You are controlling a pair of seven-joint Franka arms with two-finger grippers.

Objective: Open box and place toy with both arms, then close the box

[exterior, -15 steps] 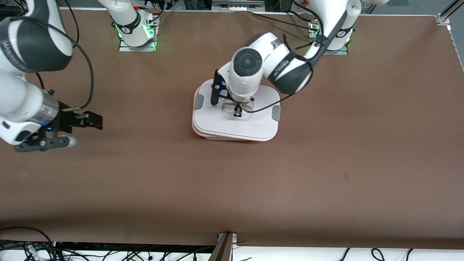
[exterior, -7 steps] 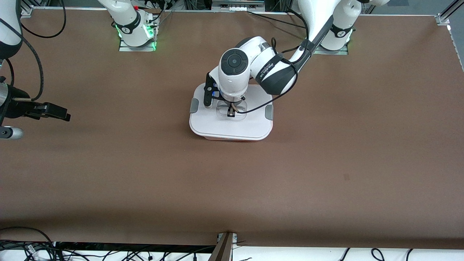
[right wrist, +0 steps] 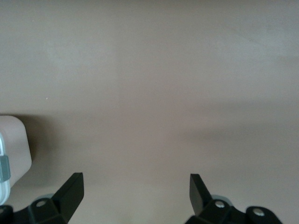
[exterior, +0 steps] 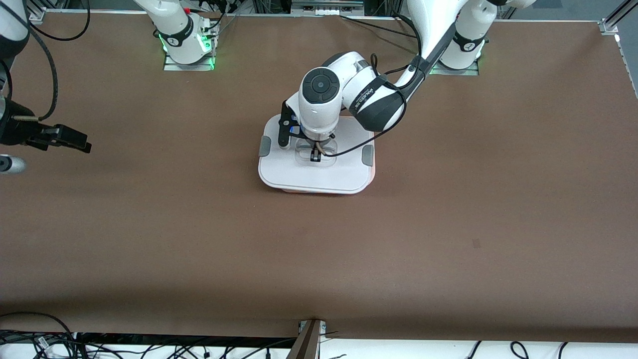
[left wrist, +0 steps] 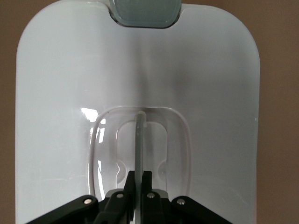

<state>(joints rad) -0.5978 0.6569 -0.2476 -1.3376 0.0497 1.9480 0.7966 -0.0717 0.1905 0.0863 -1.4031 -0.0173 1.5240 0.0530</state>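
Note:
The box [exterior: 299,174] stands mid-table with its white lid on the pinkish tub, a grey clip [exterior: 368,156] at each end. My left gripper [exterior: 315,155] is over the lid's middle, shut on the thin clear handle [left wrist: 139,140]. The left wrist view shows the lid [left wrist: 60,93], one grey clip [left wrist: 145,11] and the left gripper [left wrist: 139,175] clamped on the handle. My right gripper [exterior: 82,142] is open and empty above bare table at the right arm's end. It also shows in the right wrist view [right wrist: 135,184], with a corner of the box [right wrist: 14,144]. The toy is out of view.
The brown table top [exterior: 319,259] spreads wide around the box. The arm bases [exterior: 187,45] stand along the table's edge farthest from the front camera. Cables lie past the edge nearest that camera.
My left gripper has lowered the lid onto the tub and shifted slightly toward the right arm's end. My right arm has drawn back toward its end of the table.

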